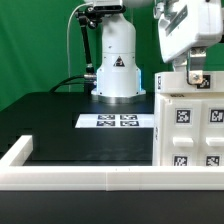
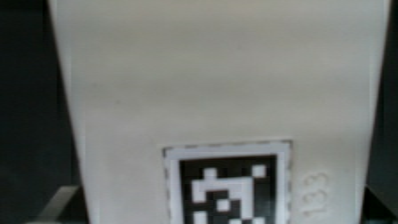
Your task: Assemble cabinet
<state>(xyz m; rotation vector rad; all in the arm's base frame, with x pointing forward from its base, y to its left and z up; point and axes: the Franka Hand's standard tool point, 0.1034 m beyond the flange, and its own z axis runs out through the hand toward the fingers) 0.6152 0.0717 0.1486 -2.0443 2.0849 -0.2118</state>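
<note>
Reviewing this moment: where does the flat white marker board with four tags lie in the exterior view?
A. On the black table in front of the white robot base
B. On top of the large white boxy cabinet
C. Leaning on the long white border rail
A: the marker board lies flat on the black table, just before the white robot base.

Cabinet [image 1: 192, 125] cropped at exterior view's right; wrist view blurred.
</note>
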